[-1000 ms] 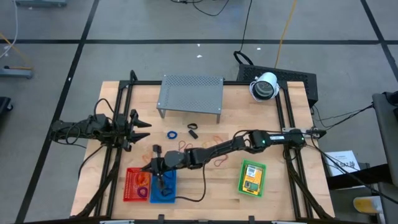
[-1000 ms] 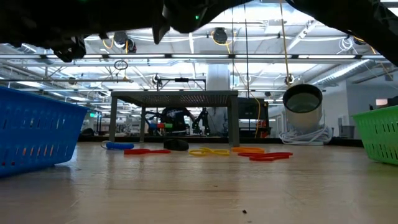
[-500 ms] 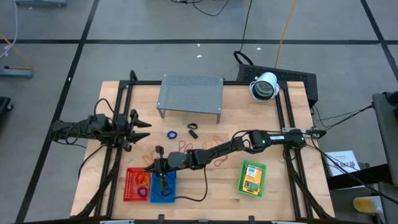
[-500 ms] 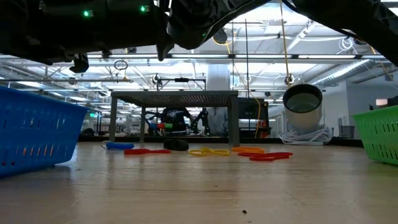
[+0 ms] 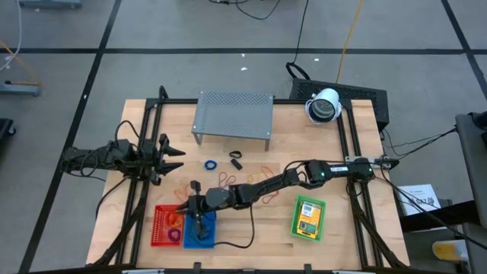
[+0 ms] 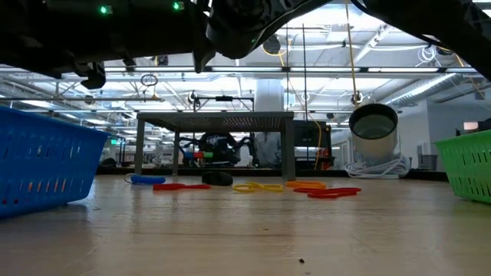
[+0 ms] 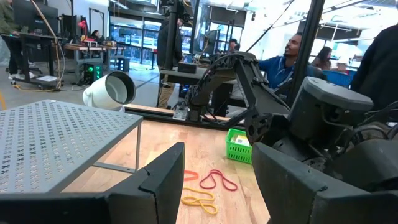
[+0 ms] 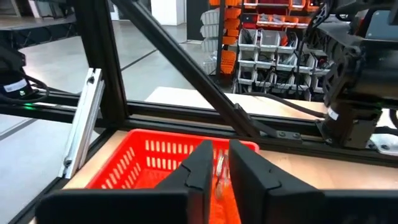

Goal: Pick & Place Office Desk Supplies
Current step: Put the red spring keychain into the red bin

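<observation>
High view gives the whole layout: the right arm reaches far across the bench (image 5: 335,228) and its right hand (image 5: 199,221) hangs over the blue basket (image 5: 199,236), which sits beside the red basket (image 5: 163,227) at the near edge. The green basket (image 5: 309,218) stands well apart to the right, with a yellow-orange packet (image 5: 308,221) in it. Between the baskets and the grey shelf (image 5: 233,114) lie the loose supplies: a blue ring (image 5: 210,164), a black clip (image 5: 235,160) and some red and orange rubber bands (image 5: 262,173). The left hand (image 5: 173,157) waits at the left rail, fingers parted and empty, which the left wrist view confirms. Only the right wrist view looks between the right hand's fingers (image 8: 199,168): they stand a narrow slit apart with something thin and pale in the gap, though I cannot tell whether it is gripped. The low view adds the bands (image 6: 261,186) lying flat on the bench in front of the shelf's legs.
</observation>
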